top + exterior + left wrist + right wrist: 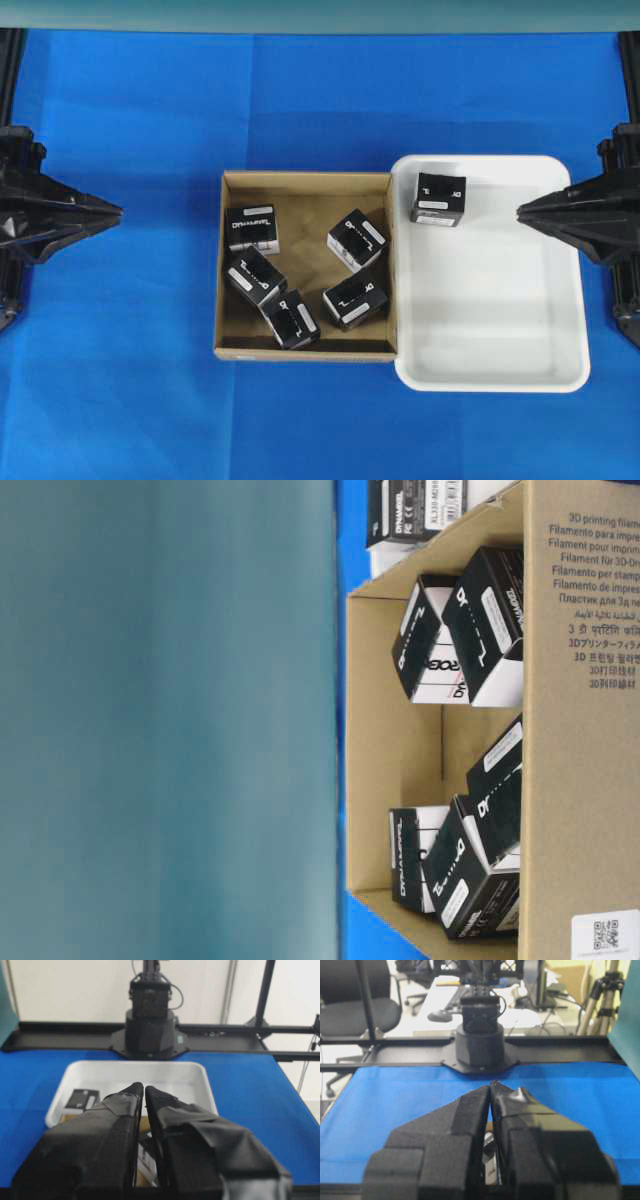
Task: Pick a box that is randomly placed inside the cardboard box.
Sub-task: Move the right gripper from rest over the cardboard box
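The cardboard box (pixel 300 181) sits mid-table, a shallow brown carton holding several small black boxes with white labels, such as one at the back left (pixel 252 229) and one at the front (pixel 355 298). The table-level view shows them against the carton's inner wall (pixel 390 740). Another black box (pixel 437 198) stands in the white tray's far left corner. My left gripper (pixel 118 211) hangs shut and empty left of the carton, tips together (pixel 144 1088). On the right, over the tray's edge, my right gripper (pixel 520 211) is shut on nothing (pixel 490 1085).
A white rounded plastic tray (pixel 500 300) touches the carton's right wall; the left wrist view shows its far rim (pixel 150 1066). Blue cloth (pixel 120 360) covers the table. Black arm bases and rails stand at both sides.
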Action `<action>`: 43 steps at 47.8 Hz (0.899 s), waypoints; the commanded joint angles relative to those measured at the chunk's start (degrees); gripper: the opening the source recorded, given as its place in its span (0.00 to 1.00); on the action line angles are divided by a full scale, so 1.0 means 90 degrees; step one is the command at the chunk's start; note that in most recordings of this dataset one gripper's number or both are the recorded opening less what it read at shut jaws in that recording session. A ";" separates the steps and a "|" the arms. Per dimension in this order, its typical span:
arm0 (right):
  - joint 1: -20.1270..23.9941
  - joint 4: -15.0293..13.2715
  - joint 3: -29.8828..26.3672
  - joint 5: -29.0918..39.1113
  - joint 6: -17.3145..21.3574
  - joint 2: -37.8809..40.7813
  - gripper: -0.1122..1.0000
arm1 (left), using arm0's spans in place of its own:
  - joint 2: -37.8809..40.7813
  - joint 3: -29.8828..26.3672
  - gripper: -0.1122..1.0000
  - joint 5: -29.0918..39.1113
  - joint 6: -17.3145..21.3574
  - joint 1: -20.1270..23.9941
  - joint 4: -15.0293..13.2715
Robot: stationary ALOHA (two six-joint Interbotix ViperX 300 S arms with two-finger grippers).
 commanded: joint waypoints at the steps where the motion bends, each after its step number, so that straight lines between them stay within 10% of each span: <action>1: -0.0020 0.0059 -0.0146 -0.0010 0.0088 0.0029 0.23 | 0.0049 -0.0176 0.23 0.0039 -0.0088 0.0039 0.0068; 11: -0.0029 0.0449 -0.0605 0.1289 0.0469 0.0049 0.08 | 0.0059 -0.0391 0.04 0.0596 -0.0127 0.0049 0.0078; 29: 0.0010 0.0459 -0.1895 0.4209 0.1611 0.0723 0.08 | 0.0078 -0.0723 0.04 0.1611 -0.0273 0.0088 0.0068; 43: 0.0146 0.0527 -0.3145 0.6045 0.1709 0.2158 0.08 | 0.0078 -0.0850 0.04 0.2021 -0.0293 0.0088 0.0078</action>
